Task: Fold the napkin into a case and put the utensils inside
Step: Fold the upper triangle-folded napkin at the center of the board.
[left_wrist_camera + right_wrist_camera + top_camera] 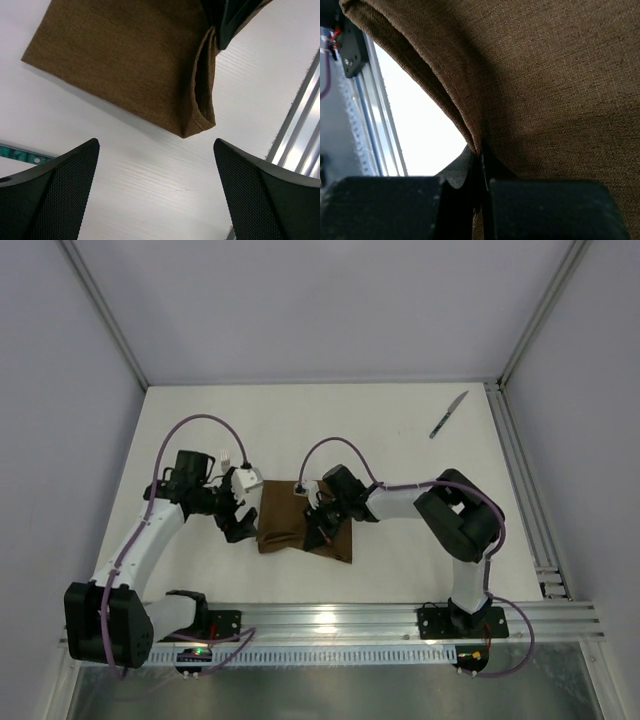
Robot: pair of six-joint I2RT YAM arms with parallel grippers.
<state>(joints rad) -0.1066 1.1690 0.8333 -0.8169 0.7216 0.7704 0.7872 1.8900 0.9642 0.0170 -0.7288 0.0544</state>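
Observation:
The dark brown napkin (285,518) lies folded into an oblong in the middle of the table, between the two arms. My right gripper (320,528) is shut on a raised fold at the middle of its near edge, and brown cloth (545,75) fills that wrist view. My left gripper (236,524) stands open just left of the napkin, over bare table (156,146), with the napkin's corner (197,125) ahead of its fingers. The knife (449,414) lies far off at the back right. A teal fork handle (20,154) shows at the left edge beside my left finger.
An aluminium rail (350,620) runs along the near edge, close to the napkin's corner (300,120). More rails (520,480) line the table's right side. Grey walls close in the left, back and right.

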